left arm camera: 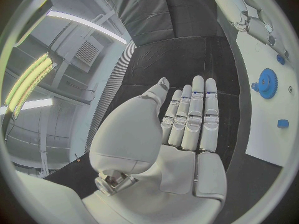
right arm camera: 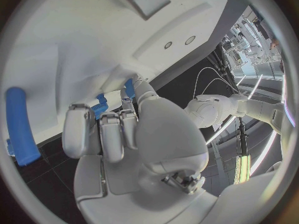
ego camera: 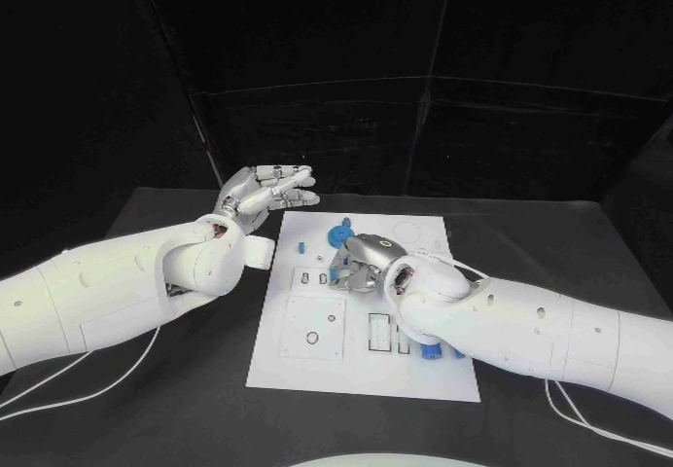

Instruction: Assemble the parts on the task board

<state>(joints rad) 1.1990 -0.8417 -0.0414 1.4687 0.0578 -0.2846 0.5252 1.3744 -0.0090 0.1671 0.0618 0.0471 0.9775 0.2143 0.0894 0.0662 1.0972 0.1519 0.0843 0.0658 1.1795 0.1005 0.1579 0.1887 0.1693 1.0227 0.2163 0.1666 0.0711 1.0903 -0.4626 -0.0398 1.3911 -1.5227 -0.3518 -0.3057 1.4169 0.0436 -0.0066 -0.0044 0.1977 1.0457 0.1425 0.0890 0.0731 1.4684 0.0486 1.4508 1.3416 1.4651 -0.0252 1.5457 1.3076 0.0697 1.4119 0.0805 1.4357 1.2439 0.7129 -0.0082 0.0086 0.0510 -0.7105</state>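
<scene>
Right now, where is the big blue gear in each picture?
Head view: the blue gear sits near the far end of the white task board, between the two hands.
Left wrist view: the same gear lies on the board beyond the left hand.
Right wrist view: I cannot pick out the gear there.
Shared landmark: the white task board.

The head camera looks steeply down at the black table [ego camera: 168, 409] from above, taking in the whole white board [ego camera: 368, 370]; the left wrist camera sits close behind the left hand [left arm camera: 187, 119], facing along it to the board's edge [left arm camera: 274, 134]; the right wrist camera sits behind the right hand [right arm camera: 118, 129], hard against the board [right arm camera: 69, 40]; all three share the board.
</scene>
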